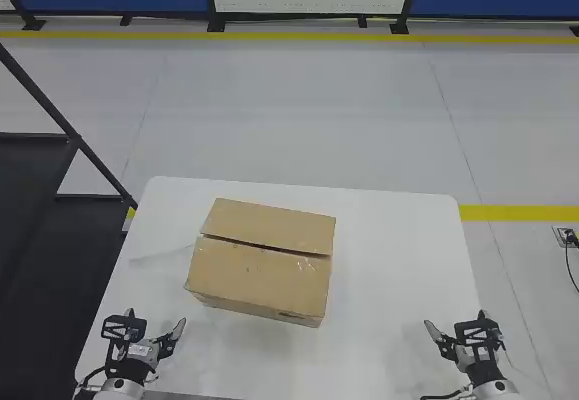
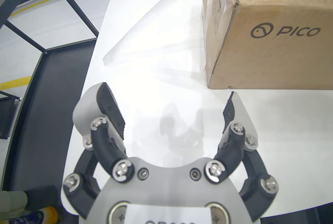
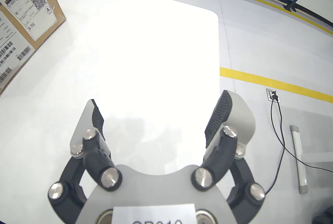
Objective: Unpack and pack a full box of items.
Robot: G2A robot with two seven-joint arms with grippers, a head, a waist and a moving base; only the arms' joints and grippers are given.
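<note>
Top view puts both arms at the near edge of the white rounded-corner surface (image 1: 389, 300), well apart from each other. The left gripper (image 1: 149, 326) sits by the near left corner. In its wrist view, the left gripper (image 2: 167, 91) has its black ribbed fingers (image 2: 111, 108) spread wide over bare tabletop, holding nothing. The right gripper (image 1: 459, 326) sits by the near right corner. In its own wrist view, the right gripper (image 3: 158, 97) has its fingers (image 3: 218, 115) spread just as wide, with nothing between them.

Farther in, the brown cardboard box (image 1: 264, 265) stands near the middle of the surface, turned slightly askew, its top flaps folded down with a dark seam between them. Its printed side (image 2: 273, 27) faces the left gripper, close ahead of it but not touching. The side bearing white shipping labels (image 3: 23, 14) faces the right arm from farther off. A translucent strip (image 2: 156, 19), tape or film, slants from the box's upper corner down toward the surface.

Beyond the left edge stands a black metal frame (image 1: 29, 90). On the grey floor to the right run a yellow line (image 1: 534, 212) and a black cable (image 3: 279, 136) plugged into a floor socket (image 3: 271, 95).
</note>
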